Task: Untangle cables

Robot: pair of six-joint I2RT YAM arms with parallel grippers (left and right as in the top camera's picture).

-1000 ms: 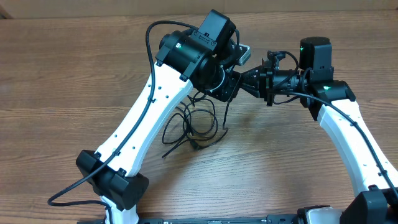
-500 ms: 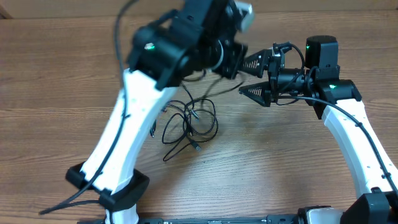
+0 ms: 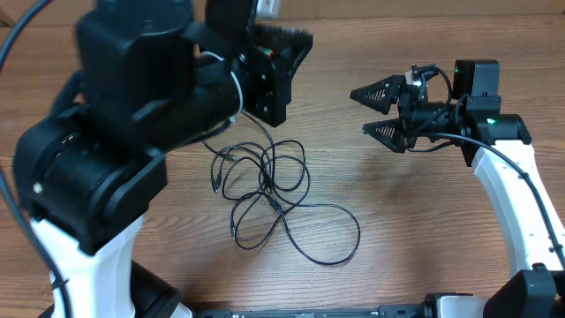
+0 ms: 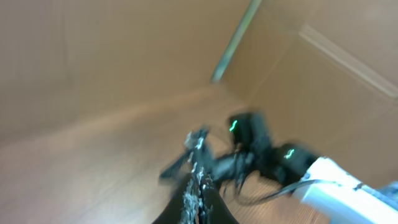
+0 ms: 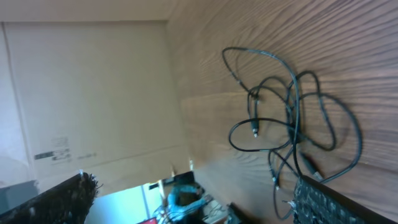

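Wood table (image 3: 424, 221) fills the overhead view. L arm (image 3: 132, 106) looms big and close to the cam, raised over the table's left half; R arm (image 3: 503, 177) reaches in from the right edge. The cables (image 3: 269, 170) lie as a loose tangle of thin black loops at table centre, one long loop trailing toward the front-right (plug ends show in the R wrist view). Right gripper (image 3: 378, 112) is spread wide, well apart from the cords. Left gripper (image 4: 198, 186) is blurred; fingers look pressed together, and can't tell if they pinch a cord.
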